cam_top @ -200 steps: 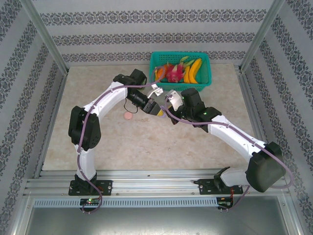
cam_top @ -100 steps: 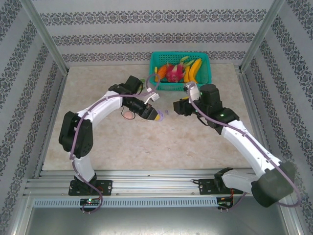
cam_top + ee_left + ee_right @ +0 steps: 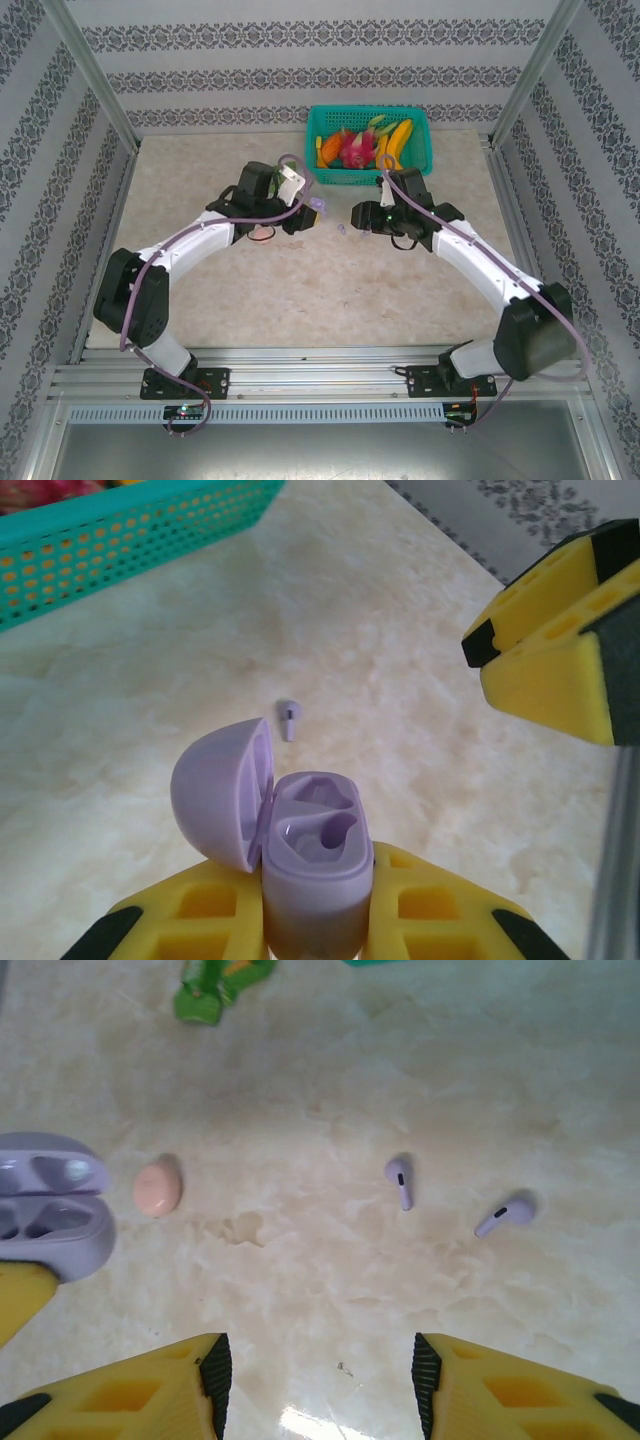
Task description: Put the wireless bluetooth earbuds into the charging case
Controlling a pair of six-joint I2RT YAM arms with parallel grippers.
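From above, the left fingers (image 3: 305, 217) are clenched on an open lilac charging case (image 3: 318, 208), held over the table (image 3: 200, 290) on the near side of the teal basket (image 3: 368, 150). The right fingers (image 3: 357, 215) hang just right of the case, facing it, and a pale pink round piece (image 3: 262, 235) lies left of the case, under the left arm. In the left wrist view the lilac charging case (image 3: 315, 865) stands upright, pinched between the two yellow left fingers (image 3: 190, 925), its lid (image 3: 222, 790) swung open to the left. One lilac earbud (image 3: 289, 719) lies on the table just beyond the case, and one of the right fingers (image 3: 555, 650) hangs apart from the case, to its right. In the right wrist view the right fingers (image 3: 130, 1390) are spread wide, grasping nothing. The lilac charging case (image 3: 50, 1205) sits at the left edge with the pale pink round piece (image 3: 158, 1185) just right of it. Two lilac earbuds (image 3: 400, 1180) (image 3: 505, 1215) lie on the table farther right of the case, and a green toy (image 3: 215, 985) lies beyond it.
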